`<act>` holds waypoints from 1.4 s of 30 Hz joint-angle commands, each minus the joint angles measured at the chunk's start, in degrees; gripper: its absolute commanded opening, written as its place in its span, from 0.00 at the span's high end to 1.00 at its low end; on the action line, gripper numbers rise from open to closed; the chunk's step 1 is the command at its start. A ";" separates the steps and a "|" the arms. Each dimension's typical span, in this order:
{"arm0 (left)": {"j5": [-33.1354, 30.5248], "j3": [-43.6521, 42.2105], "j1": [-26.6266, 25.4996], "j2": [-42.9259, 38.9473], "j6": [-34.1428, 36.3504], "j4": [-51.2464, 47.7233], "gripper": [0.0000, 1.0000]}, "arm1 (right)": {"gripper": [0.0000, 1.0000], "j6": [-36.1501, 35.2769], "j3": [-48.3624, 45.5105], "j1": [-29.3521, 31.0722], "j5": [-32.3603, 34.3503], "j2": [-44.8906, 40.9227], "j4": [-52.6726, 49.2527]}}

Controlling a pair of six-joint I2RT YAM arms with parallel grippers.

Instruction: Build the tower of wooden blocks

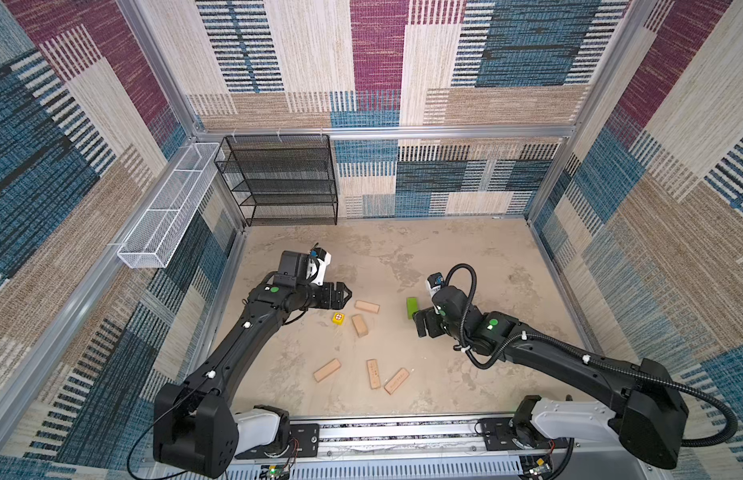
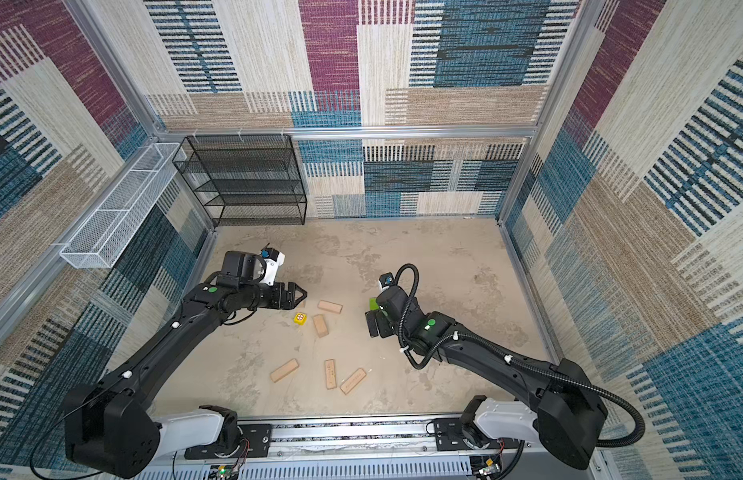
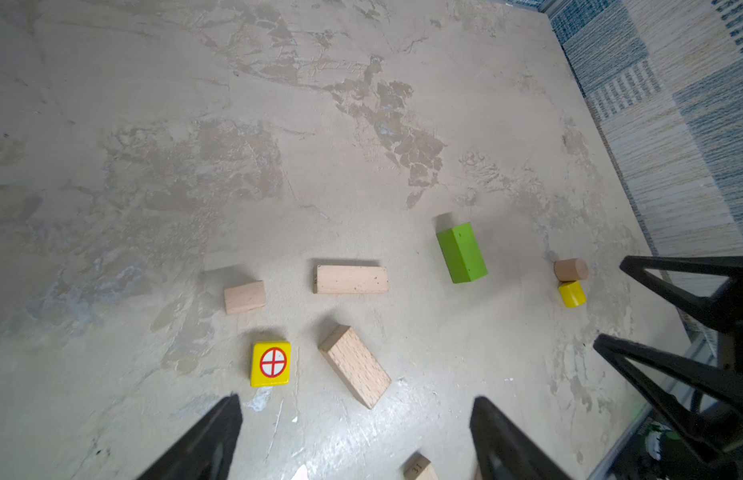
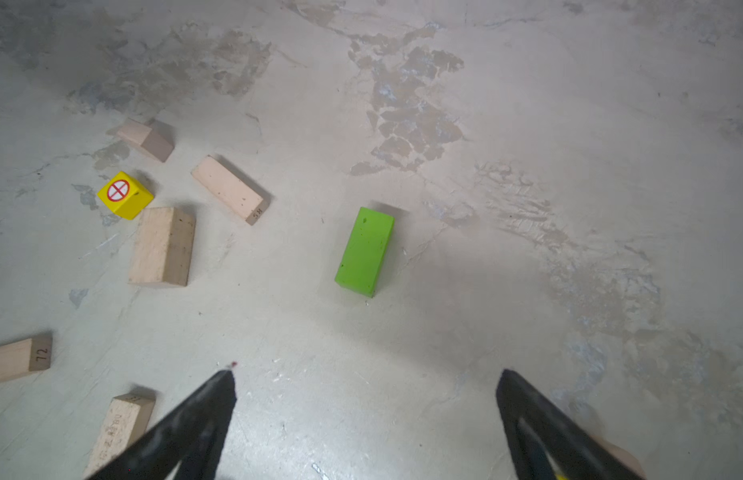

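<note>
Nothing stacked yet, every piece loose on the worktop. Left jaws hang wide and empty beside the yellow cube and two bricks. Right jaws, just as wide and empty, face the green block, which lies flat. Three more bricks rest nearer the rail; the cylinder touches the round piece close by the right jaws.

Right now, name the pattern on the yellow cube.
Yellow cube: red crossed circle on white; best in left wrist view.
</note>
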 commanded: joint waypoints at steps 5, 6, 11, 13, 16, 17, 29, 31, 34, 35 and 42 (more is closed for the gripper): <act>5.47 2.56 -0.24 0.10 0.98 -3.08 0.10 | 0.00 1.36 1.51 1.59 -5.89 -0.43 -2.76; 4.24 3.93 -0.54 0.02 1.79 -5.61 0.10 | 0.00 2.60 2.95 2.52 -5.98 -0.46 -4.95; -0.49 3.66 -4.50 -4.55 2.97 -10.32 0.09 | 0.00 4.80 5.47 7.72 -7.74 -3.80 -9.21; -2.44 0.94 -6.36 -7.63 2.35 -10.27 0.10 | 0.00 5.50 4.93 8.55 -9.72 -4.58 -9.31; -3.18 -2.89 -8.81 -11.21 2.72 -10.25 0.10 | 0.00 5.32 4.93 10.15 -12.54 -3.78 -10.57; -3.17 -3.97 -9.50 -12.02 2.90 -10.25 0.10 | 0.00 5.12 5.40 11.10 -12.56 -3.13 -11.43; -0.77 -7.46 -15.24 -12.77 2.65 -10.77 0.11 | 0.00 9.44 4.88 16.09 -9.63 0.11 -14.89; 0.13 -7.47 -15.70 -12.56 2.42 -11.42 0.11 | 0.00 9.92 4.91 16.40 -9.45 1.59 -15.28; 2.21 -7.22 -16.88 -12.50 2.42 -12.67 0.10 | 0.00 9.60 5.04 17.35 -9.94 3.93 -15.39; 2.23 -7.03 -17.36 -12.53 2.23 -13.08 0.10 | 0.00 9.32 5.04 17.82 -10.06 4.77 -15.48; 1.45 -6.58 -20.52 -15.94 1.24 -14.71 0.09 | 0.00 7.55 4.72 19.80 -10.99 8.31 -14.21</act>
